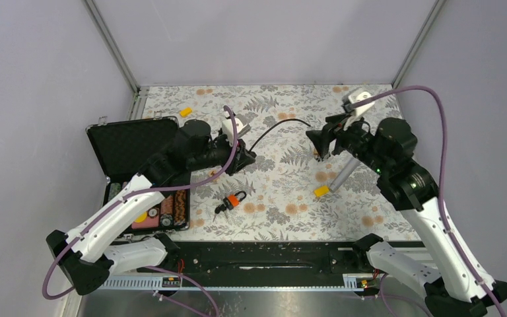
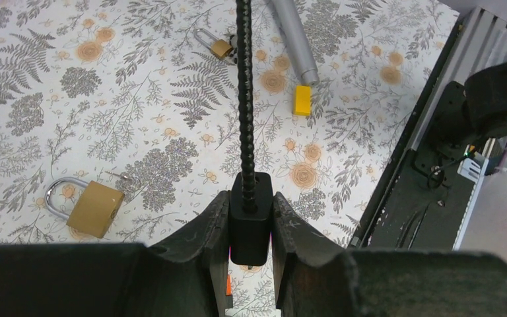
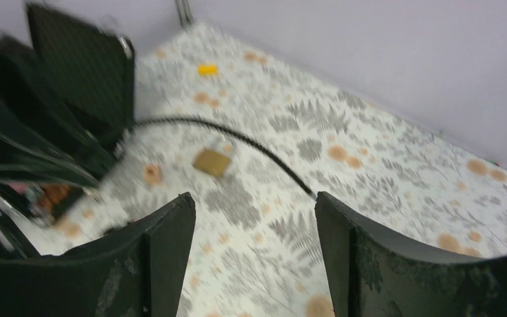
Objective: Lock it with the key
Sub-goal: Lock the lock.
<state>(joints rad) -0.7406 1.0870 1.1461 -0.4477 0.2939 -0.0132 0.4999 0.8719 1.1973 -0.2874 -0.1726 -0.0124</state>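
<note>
Over the floral surface (image 1: 284, 191), the left tool (image 2: 249, 201) clamps the black end block of a cable (image 2: 243, 99), and the right tool (image 3: 252, 205) gapes wide, empty. The lock (image 2: 96, 209) lies flat near the left tool, untouched; a smaller padlock (image 2: 219, 46) rests farther along the cable.

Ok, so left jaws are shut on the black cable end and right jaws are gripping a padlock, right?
Not quite. The right wrist view shows the right jaws open and empty; a brass padlock lies on the table beyond them. The left jaws are shut on the black cable end.
</note>
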